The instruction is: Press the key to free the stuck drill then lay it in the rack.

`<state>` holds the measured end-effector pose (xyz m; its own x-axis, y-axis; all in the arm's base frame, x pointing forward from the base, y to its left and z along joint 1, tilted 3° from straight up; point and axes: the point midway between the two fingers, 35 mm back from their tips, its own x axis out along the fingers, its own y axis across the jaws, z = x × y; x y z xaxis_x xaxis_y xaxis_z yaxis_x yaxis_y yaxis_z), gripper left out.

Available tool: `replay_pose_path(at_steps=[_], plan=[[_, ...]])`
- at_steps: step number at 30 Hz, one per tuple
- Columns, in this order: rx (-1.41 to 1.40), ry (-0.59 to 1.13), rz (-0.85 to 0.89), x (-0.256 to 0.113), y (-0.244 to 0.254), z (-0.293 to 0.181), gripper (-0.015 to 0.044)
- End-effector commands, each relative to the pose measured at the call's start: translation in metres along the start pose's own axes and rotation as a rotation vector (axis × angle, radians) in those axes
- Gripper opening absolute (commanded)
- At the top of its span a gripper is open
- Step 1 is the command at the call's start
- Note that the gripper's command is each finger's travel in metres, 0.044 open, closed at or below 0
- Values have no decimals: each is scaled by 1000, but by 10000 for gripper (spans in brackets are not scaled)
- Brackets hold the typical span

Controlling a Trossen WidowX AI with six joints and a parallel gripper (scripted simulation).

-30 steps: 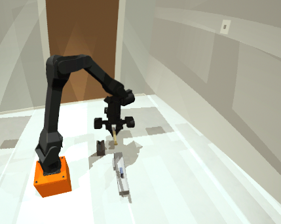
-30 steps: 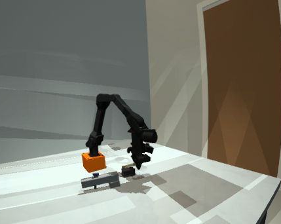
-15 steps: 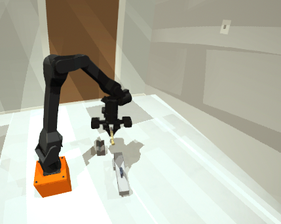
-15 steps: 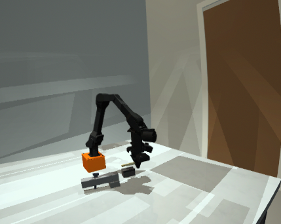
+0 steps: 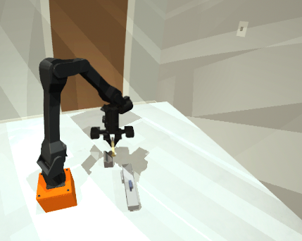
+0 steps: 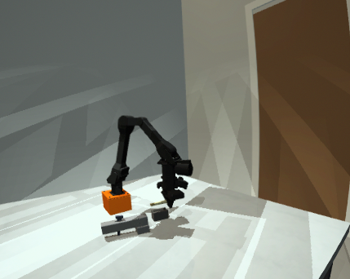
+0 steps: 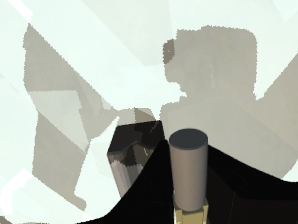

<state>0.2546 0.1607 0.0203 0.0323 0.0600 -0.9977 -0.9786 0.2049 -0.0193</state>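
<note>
My gripper points down and is shut on the drill. The drill has a grey cylindrical end and a gold part; it lies roughly level between the fingertips, clear of the long block. The rack, a small dark-grey block with a grooved top, stands just below the drill, to its left in the wrist view. The long grey block carries the blue key. The far gold end is cut off in the wrist view.
The orange arm base stands on the pale table, left of the long block in the top view and behind it in the exterior view. The long block stands close to the rack. Arm shadows cross the table.
</note>
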Motion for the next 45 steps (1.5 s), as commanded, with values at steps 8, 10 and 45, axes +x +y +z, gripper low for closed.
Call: replay_pose_path(at_steps=[8, 10, 45], plan=[[1, -1, -6, -1, 22, 5, 0], [1, -2, -6, -1, 26, 5, 0], [1, -1, -6, 48, 26, 6, 0]])
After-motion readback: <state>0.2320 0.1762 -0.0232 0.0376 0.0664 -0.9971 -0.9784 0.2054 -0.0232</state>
